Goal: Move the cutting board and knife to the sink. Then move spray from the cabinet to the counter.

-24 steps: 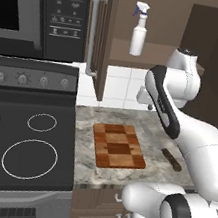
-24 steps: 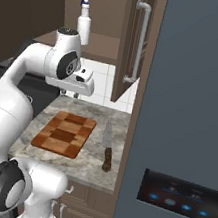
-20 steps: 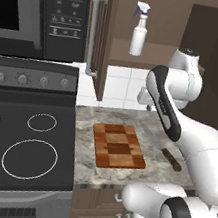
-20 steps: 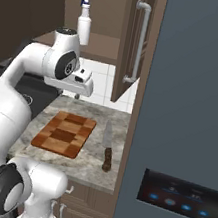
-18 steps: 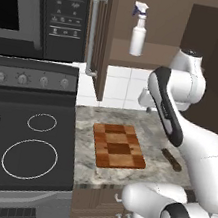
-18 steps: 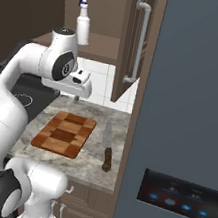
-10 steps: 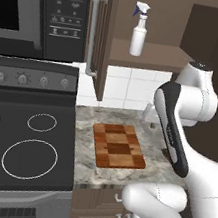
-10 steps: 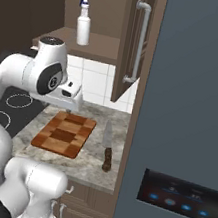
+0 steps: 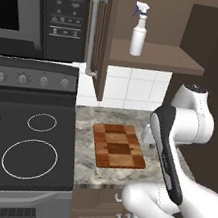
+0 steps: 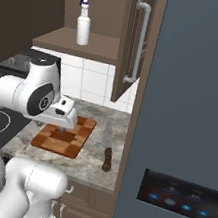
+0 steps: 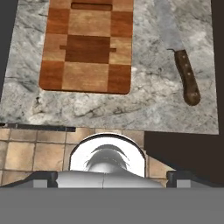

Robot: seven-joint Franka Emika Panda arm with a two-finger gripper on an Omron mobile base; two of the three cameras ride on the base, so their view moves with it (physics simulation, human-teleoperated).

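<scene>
Board (image 11: 87, 46) pickup comes first: one cutting board lies flat on the bench (image 11: 148, 105), one knife (image 11: 186, 78) just right of it, apart. End effector (image 10: 65, 135) hovers in front of the board with jaws apart; it should straddle an edge squarely. One spray (image 9: 139, 30) stands on the cabinet (image 9: 156, 56) shelf.

Open counter (image 11: 153, 105) around cutting board (image 11: 87, 48) and knife (image 11: 186, 78); cabinet (image 9: 101, 33) door projecting overhead.
</scene>
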